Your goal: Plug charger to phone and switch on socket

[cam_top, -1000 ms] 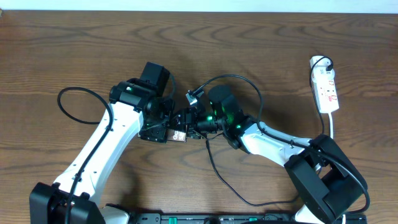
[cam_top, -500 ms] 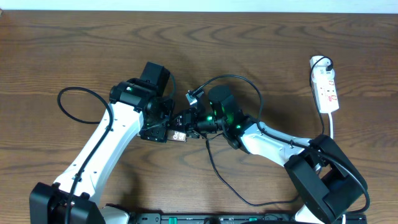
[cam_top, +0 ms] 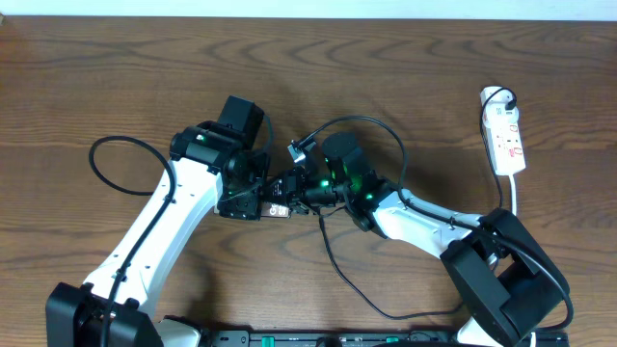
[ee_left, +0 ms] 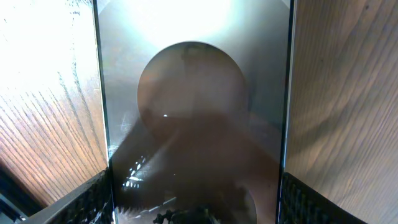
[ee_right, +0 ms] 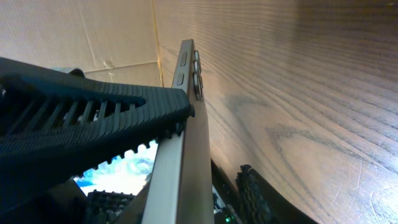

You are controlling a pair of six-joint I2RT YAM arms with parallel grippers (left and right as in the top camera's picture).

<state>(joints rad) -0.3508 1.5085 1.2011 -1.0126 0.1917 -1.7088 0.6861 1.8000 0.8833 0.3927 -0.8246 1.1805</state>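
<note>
Phone (ee_left: 196, 93) clamped across width by left gripper (cam_top: 256, 202); right gripper (cam_top: 294, 188) finger touches phone edge, open or closed unclear

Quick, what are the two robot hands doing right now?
Left gripper: shut on the flat dark rectangular smartphone, clamping its long edges.
Right gripper: straddles that smartphone; whether it grips cannot be told.

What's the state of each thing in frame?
phone: held by left claw.
left claw: shut on phone.
right claw: fingers straddle phone, grip unclear.
charger cable: trailing loose, tip hidden.
power strip: lying flat, switches unreadable.
</note>
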